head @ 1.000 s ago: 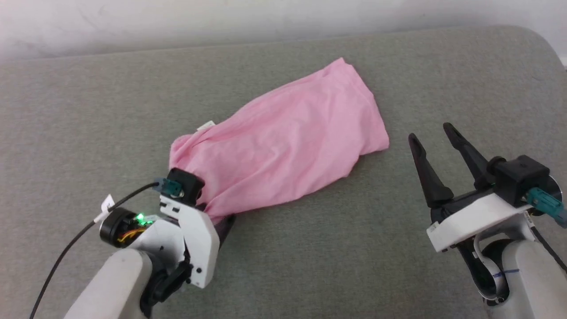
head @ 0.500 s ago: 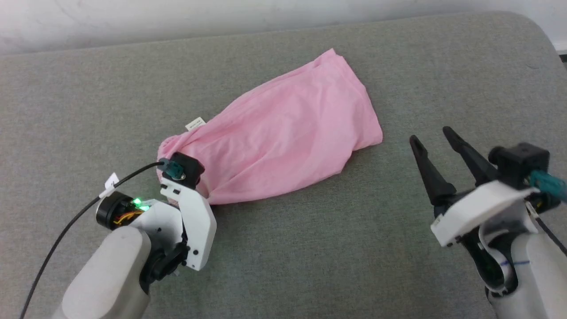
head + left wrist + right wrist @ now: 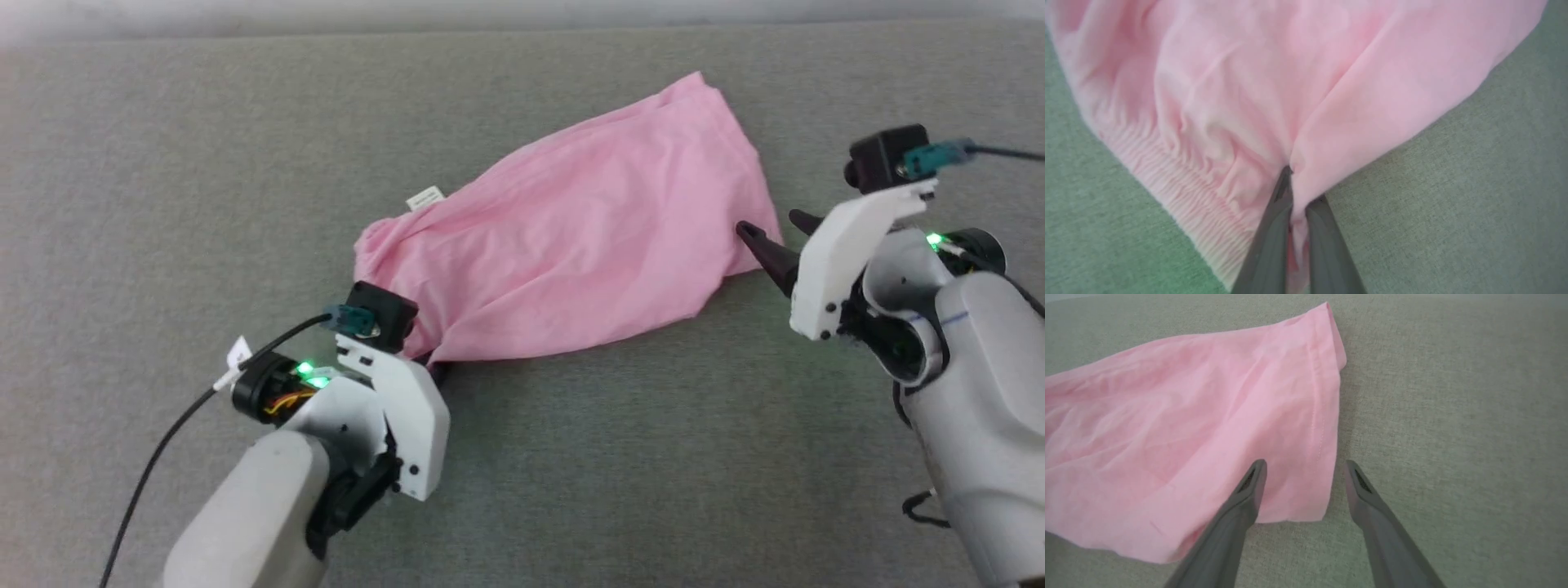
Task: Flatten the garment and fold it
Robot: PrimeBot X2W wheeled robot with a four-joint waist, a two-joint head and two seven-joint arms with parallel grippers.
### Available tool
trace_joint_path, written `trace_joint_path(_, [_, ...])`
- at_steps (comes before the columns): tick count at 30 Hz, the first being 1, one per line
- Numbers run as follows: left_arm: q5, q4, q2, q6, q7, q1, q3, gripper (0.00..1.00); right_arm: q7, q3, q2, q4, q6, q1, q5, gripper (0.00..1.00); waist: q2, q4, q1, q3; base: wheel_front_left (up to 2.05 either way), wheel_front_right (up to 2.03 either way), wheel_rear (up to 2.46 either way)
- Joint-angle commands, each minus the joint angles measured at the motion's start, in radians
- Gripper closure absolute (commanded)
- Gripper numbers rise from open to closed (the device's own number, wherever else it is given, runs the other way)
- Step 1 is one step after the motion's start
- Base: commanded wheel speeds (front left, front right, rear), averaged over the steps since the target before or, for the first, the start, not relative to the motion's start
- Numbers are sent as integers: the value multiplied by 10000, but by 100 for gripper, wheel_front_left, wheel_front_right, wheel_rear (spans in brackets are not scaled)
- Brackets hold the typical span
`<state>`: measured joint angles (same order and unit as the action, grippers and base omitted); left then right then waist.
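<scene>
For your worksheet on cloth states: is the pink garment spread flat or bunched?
Bunched: the garment narrows into gathers where the left gripper pinches it.

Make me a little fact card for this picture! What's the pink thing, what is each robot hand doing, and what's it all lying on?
garment: bright pink thin cloth, rumpled, lying down, not yet folded
left gripper: shut, pinching the garment beside the gathered elastic edge
right gripper: open, one finger over the cloth, the other over the surface, at the stitched hem
label: small, white, sticking out near the gathered end
surface: grey woven fabric
</scene>
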<state>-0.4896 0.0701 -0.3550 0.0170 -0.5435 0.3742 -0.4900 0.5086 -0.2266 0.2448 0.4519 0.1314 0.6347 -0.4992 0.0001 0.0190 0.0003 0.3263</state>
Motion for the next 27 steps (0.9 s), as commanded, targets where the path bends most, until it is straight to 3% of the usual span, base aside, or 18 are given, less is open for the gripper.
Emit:
trace_joint_path(1, [78,0,70,76,45,7,-95,100,37,-72,-16,154,-7,192,-66,0,-1,432,-3,335,0,0,0])
trace_joint_path(9, [101,94,246,178,330,131,-278,100,1157,-1056,-116,2217,-7,1047,-593,0,-1,704,-3,502,0,0,0])
trace_joint_path(10, [84,132,256,182,343,124,-288,100,1423,-1185,-140,2407,-7,1062,-715,51,-1,711,-3,501,0,0,0])
trace_joint_path(12, [71,197,258,172,393,118,-285,100,1838,-1354,-163,2674,-7,1090,-944,100,-1,704,-3,491,0,0,0])
trace_joint_path(15, [46,261,251,158,547,98,-244,100,1835,-1504,-117,2628,-7,1153,-1241,100,-1,669,-3,437,0,0,0])
trace_joint_path(19, [104,258,184,112,918,83,-139,100,980,-1499,108,2054,-7,1145,-1639,100,-1,604,-3,180,0,0,0])
trace_joint_path(27, [113,2,-82,-61,1359,-417,15,100,-189,-1497,925,-270,-7,-369,-2319,100,-1,254,-3,-749,0,0,0])
